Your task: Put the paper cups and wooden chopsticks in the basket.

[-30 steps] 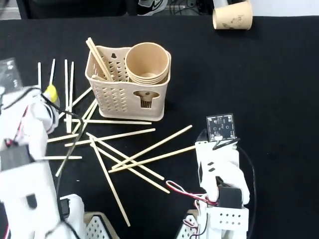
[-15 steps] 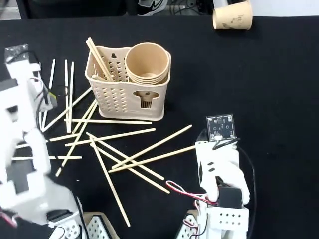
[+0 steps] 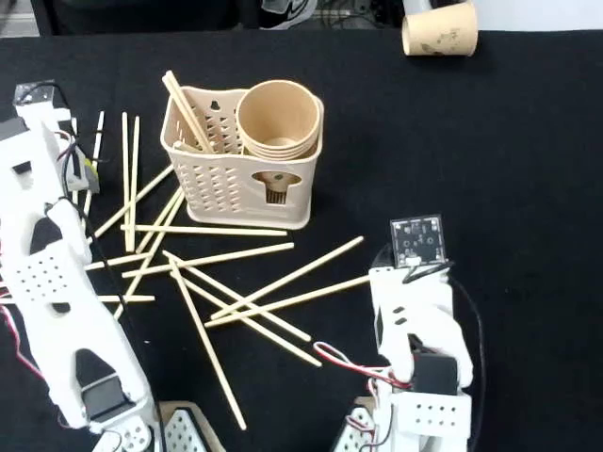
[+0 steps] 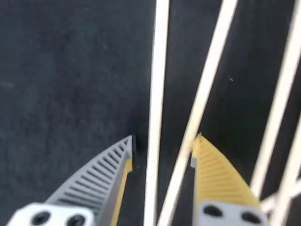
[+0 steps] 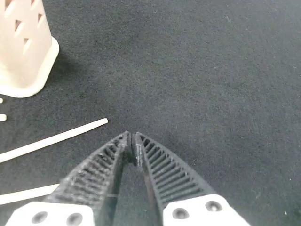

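A beige slotted basket [image 3: 236,188] stands left of centre and holds stacked paper cups [image 3: 278,118] and a few wooden chopsticks [image 3: 188,108]. Another paper cup [image 3: 439,30] lies on its side at the far edge. Many chopsticks [image 3: 226,256] lie scattered in front of and left of the basket. My left gripper [image 3: 80,174] hangs open low over the leftmost sticks; two chopsticks [image 4: 157,94] run between the fingers of the left gripper [image 4: 163,139]. My right gripper [image 5: 131,139] is shut on nothing, just above the cloth near a chopstick end [image 5: 51,139] and the basket's corner [image 5: 23,52].
A black cloth [image 3: 509,169] covers the table. The right arm's body [image 3: 415,320] stands at the front right, with open cloth beyond it. More chopsticks [image 4: 282,94] lie close beside the left gripper's yellow finger.
The left arm has lowered and turned its gripper, bringing it close over the leftmost chopsticks. The right arm, basket and cups have not moved.
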